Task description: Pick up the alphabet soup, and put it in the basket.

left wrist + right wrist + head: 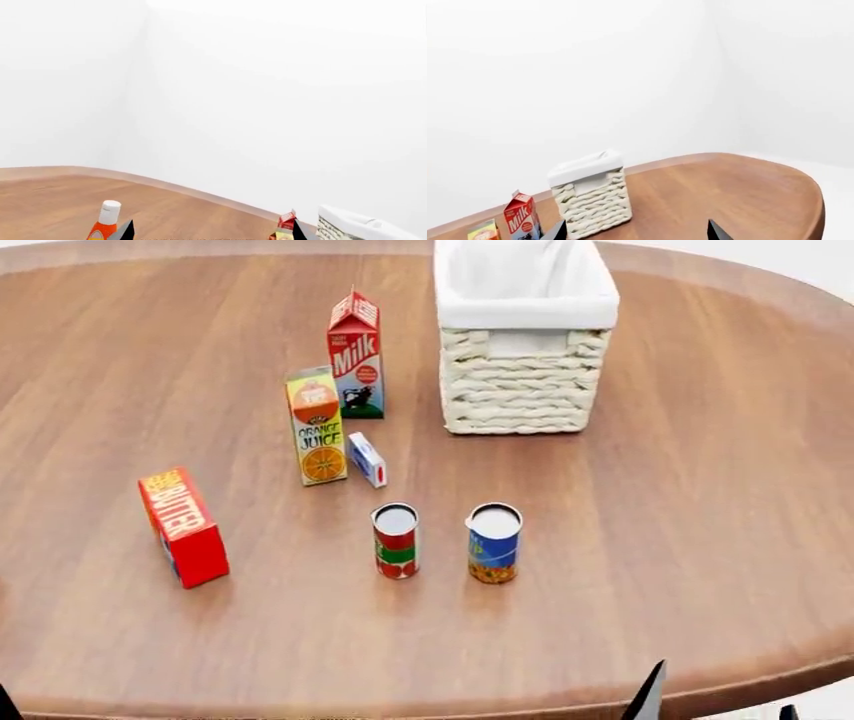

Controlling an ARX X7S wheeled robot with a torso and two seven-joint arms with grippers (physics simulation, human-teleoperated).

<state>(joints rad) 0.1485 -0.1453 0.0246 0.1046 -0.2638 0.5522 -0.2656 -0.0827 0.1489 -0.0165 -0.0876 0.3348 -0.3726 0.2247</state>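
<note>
The alphabet soup [493, 543], a blue-labelled can with a white top, stands upright on the table near the front, right of a red-and-green can [395, 540]. The basket [523, 390], cream wicker with a white liner, stands at the back; it also shows in the right wrist view [592, 200] and at the edge of the left wrist view [350, 227]. My right gripper [721, 708] is open and empty at the table's front edge, nearer than the soup and to its right; its open fingertips frame the right wrist view [636, 235]. My left gripper [211, 236] is open and empty. The soup is out of both wrist views.
A milk carton [356, 355], an orange juice carton [316, 425] and a small white-blue box [366, 460] stand left of the basket. A red butter box [183, 527] lies at the left. An orange bottle with a white cap [107, 220] shows in the left wrist view.
</note>
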